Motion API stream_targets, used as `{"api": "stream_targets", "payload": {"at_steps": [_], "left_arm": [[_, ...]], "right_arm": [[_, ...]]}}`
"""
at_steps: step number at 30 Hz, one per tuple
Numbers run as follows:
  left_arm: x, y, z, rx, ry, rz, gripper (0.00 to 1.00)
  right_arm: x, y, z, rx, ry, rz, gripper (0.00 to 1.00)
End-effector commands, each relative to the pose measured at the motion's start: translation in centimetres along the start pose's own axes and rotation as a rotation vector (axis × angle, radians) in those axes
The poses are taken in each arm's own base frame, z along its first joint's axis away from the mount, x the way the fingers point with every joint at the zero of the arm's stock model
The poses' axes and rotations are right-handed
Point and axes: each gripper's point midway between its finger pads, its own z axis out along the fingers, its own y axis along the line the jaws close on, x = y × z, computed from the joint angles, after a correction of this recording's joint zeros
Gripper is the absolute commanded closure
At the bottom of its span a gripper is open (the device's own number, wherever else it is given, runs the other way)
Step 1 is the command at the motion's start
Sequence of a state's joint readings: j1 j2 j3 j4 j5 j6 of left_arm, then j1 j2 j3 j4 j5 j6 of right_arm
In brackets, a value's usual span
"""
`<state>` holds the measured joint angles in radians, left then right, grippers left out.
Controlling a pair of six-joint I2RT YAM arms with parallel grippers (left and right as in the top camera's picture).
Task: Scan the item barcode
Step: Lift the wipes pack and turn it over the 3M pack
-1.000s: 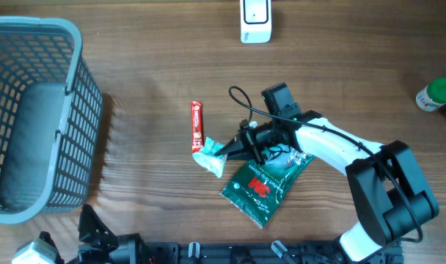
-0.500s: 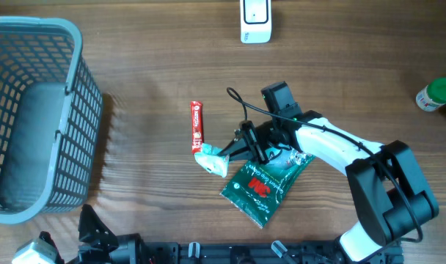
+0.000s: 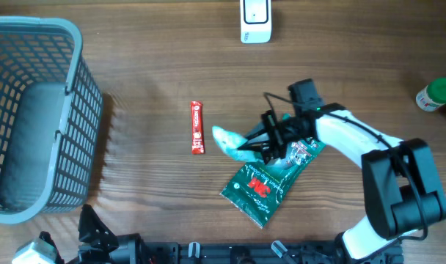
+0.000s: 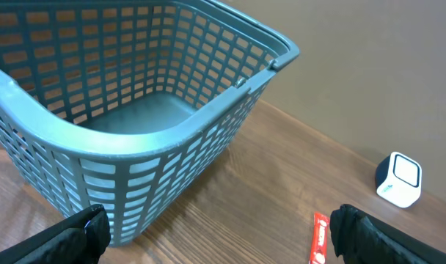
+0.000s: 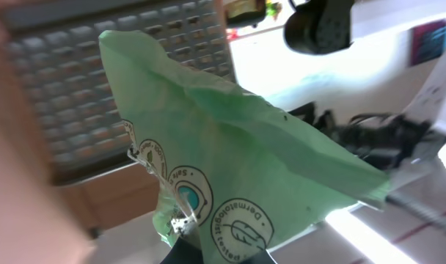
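R hand (image 3: 246, 145) pinches green pkt (image 3: 225, 137) by edge.

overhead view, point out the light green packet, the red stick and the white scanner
light green packet (image 3: 224, 136), overhead view, its free left end
red stick (image 3: 197, 127), overhead view, its middle
white scanner (image 3: 255, 16), overhead view, middle of its top face

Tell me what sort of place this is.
Probably a mock shop checkout on a wooden tabletop: a grey plastic shopping basket, a small white box-shaped device, likely the scanner, and packaged goods such as a slim red sachet and a dark green packet.
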<state>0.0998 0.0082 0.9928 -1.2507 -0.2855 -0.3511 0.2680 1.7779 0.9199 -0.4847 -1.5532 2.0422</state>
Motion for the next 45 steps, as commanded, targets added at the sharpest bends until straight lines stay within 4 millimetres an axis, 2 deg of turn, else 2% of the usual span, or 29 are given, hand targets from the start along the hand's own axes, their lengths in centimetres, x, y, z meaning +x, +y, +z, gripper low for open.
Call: {"api": "stream_targets", "payload": {"at_steps": [1, 7, 9, 11, 17, 25, 28, 30, 32, 34, 35, 40, 42, 45], "left_arm": [[-0.1, -0.2, -0.1, 0.013, -0.002, -0.006, 0.00], [-0.1, -0.2, -0.1, 0.013, -0.002, -0.006, 0.00], [-0.1, -0.2, -0.1, 0.013, -0.002, -0.006, 0.00], [-0.1, -0.2, -0.1, 0.013, -0.002, -0.006, 0.00], [-0.1, -0.2, -0.1, 0.013, -0.002, -0.006, 0.00], [-0.1, -0.2, -0.1, 0.013, -0.002, -0.006, 0.00], [-0.1, -0.2, -0.1, 0.013, -0.002, -0.006, 0.00], [-0.1, -0.2, -0.1, 0.013, -0.002, -0.006, 0.00], [-0.1, -0.2, -0.1, 0.013, -0.002, -0.006, 0.00], [-0.1, -0.2, -0.1, 0.013, -0.002, -0.006, 0.00], [-0.1, -0.2, -0.1, 0.013, -0.002, -0.006, 0.00], [-0.1, -0.2, -0.1, 0.013, -0.002, -0.006, 0.00], [-0.1, -0.2, -0.1, 0.013, -0.002, -0.006, 0.00], [-0.1, -0.2, -0.1, 0.013, -0.002, -0.006, 0.00]], "right_arm": [[1.1, 0.5, -2.6, -0.082, 0.026, 0.112, 0.96], [-0.3, 1.3, -7.2, -0.233, 0.026, 0.461, 0.96], [-0.9, 1.2, -8.2, -0.256, 0.050, 0.594, 0.96], [-1.1, 0.6, -8.4, -0.253, 0.068, 0.704, 0.95], [-2.2, 0.3, -8.3, -0.258, 0.014, 0.730, 0.95], [-1.9, 0.0, -8.3, -0.252, 0.023, 0.744, 0.96], [-2.2, 0.7, -8.5, -0.262, 0.000, 0.589, 0.96], [-2.0, 1.4, -8.6, -0.268, -0.012, 0.360, 0.96], [-0.6, 1.6, -8.5, -0.265, 0.017, 0.036, 0.96], [-0.7, 1.3, -8.2, -0.255, -0.018, -0.146, 0.96], [-1.1, 1.2, -8.1, -0.246, -0.050, -0.211, 0.96], [-6.6, 0.6, -7.8, -0.062, -0.399, -0.613, 0.96], [-7.5, 1.0, -7.5, -0.013, -0.459, -0.712, 0.96], [-7.8, 3.5, -7.0, 0.010, -0.523, -0.966, 0.95]]}}
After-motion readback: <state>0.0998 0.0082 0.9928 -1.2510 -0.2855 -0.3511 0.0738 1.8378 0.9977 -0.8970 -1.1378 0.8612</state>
